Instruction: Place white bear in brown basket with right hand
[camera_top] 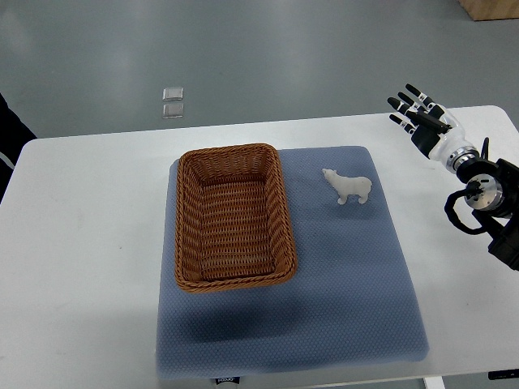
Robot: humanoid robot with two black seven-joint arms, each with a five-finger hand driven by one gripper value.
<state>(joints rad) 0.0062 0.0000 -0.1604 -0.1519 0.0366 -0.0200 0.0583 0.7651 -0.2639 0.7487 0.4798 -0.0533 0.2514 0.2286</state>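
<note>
White bear [349, 187] stands right of the empty brown basket [233, 217]; the right hand [422, 119], fingers spread and empty, is raised far right to reach it.

- I see a grey floor [243, 49] filling the top of the view, smooth, with soft pale reflections of light.
- Two small clear square things [172, 102] lie on the floor, one just behind the other, near the desk's far edge.
- White desk [73, 243] spans nearly the whole width; rounded far corners, bare along its left side.
- A blue-grey mat [340, 308] covers the desk's middle and reaches its near edge.
- Brown boxlike corner [491, 8] at top right, cut off.
- Dark shape [10, 138] at the left edge; I can't tell what.
</note>
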